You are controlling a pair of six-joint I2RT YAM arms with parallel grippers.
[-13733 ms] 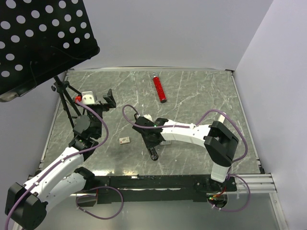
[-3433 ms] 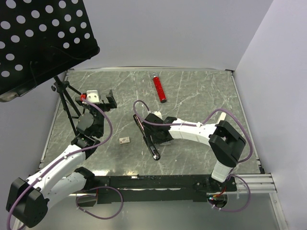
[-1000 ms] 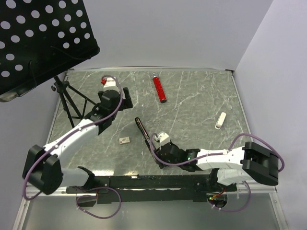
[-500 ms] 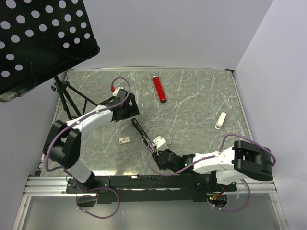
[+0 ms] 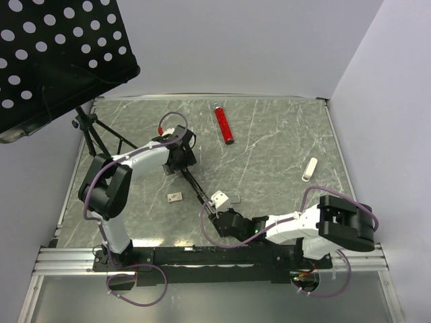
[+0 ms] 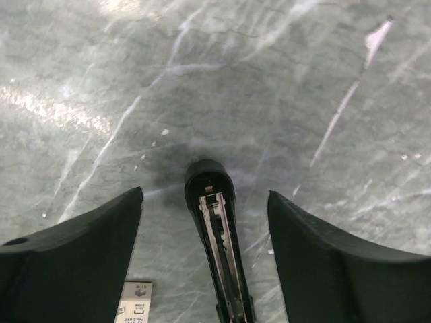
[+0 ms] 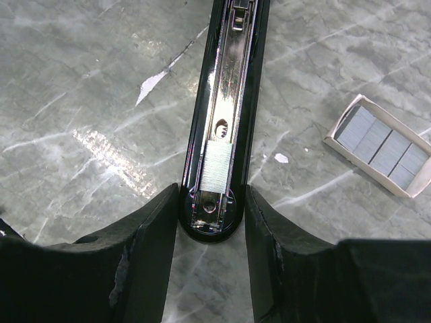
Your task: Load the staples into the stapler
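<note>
The stapler (image 5: 196, 187) lies opened out flat on the table, a long slim black body. In the right wrist view its shiny channel (image 7: 229, 87) holds the staples (image 7: 219, 161), a short silver-grey strip near the rounded end. My right gripper (image 7: 210, 195) is shut on that rounded near end, with a finger pressed on each side. It also shows in the top view (image 5: 217, 214). My left gripper (image 6: 205, 198) stands open over the stapler's far end (image 6: 215, 229), with a wide gap on both sides. It sits at the stapler's upper left tip (image 5: 183, 160).
A beige tray of staple strips (image 7: 384, 145) lies just right of the stapler. A small beige labelled piece (image 5: 174, 197) lies to its left. A red tube (image 5: 223, 124) sits at the back and a white object (image 5: 309, 169) at the right. A black tripod (image 5: 94, 138) stands far left.
My left gripper has swung down onto the stapler's far end and its jaws have narrowed a little. My right gripper has closed on the near end, and that arm has drawn back toward its base.
</note>
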